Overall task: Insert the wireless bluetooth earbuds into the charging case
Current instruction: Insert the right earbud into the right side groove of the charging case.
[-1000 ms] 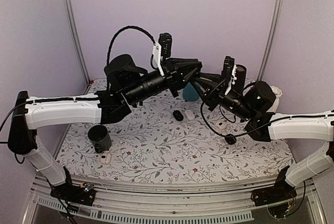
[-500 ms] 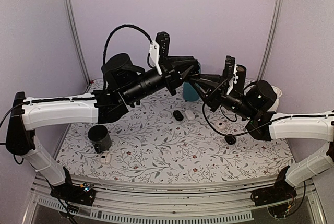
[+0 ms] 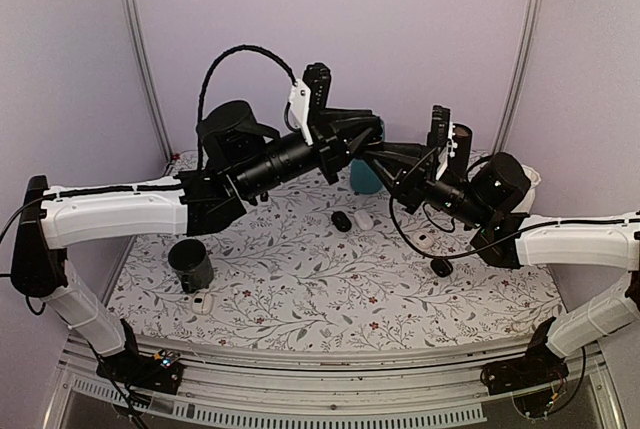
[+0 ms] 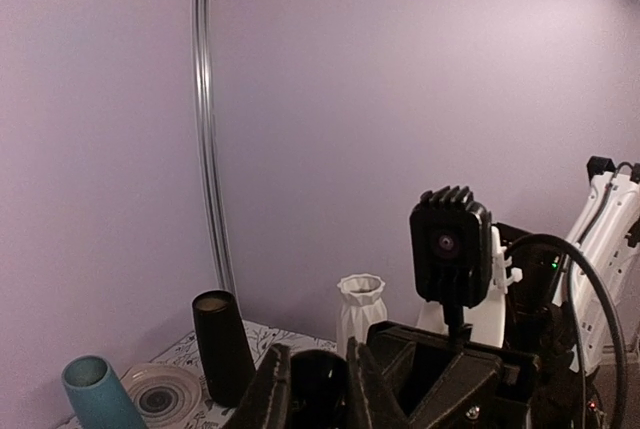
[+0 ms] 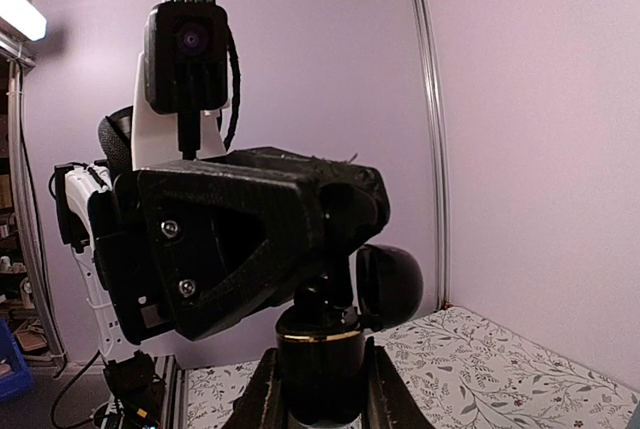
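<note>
your left gripper [image 3: 374, 135] and right gripper [image 3: 376, 155] meet tip to tip in mid-air — both pinched narrow on the charging case [image 5: 320, 351] between them.

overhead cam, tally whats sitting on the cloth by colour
black: 4 (open cup, oval pod, small round bit, tall tumbler)
white: 4 (pod near that cup, pod beside the oval pod, pod further right, vase)
teal: 1 (tumbler)
total: 9

Two robot arms [image 3: 120, 211] [image 3: 570, 244], three small white pods [image 3: 205, 304] [image 3: 363, 219] [image 3: 425, 240], one teal cup [image 4: 95, 391], one white vase [image 4: 360, 311], one plate [image 4: 160, 394]
</note>
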`<state>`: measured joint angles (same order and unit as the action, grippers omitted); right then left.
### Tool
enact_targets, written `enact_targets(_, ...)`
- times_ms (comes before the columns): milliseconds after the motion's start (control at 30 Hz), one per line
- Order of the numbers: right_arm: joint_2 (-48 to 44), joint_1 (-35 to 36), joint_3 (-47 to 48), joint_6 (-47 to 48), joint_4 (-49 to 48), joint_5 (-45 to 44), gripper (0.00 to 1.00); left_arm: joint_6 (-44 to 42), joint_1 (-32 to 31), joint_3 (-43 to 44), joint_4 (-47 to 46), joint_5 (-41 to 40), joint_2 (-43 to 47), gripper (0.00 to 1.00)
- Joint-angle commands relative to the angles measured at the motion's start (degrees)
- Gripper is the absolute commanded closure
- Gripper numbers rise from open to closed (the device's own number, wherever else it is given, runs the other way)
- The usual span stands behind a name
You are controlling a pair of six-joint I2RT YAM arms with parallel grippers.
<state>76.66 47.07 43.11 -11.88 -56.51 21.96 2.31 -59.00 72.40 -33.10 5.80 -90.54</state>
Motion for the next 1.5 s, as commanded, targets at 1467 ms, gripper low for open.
enact_targets(1467,1.32,0.39,3.78,-1.20,-4.10,2.04,0.97,4.43,0.92,-0.90,6.00,-1.50,3.10,0.62)
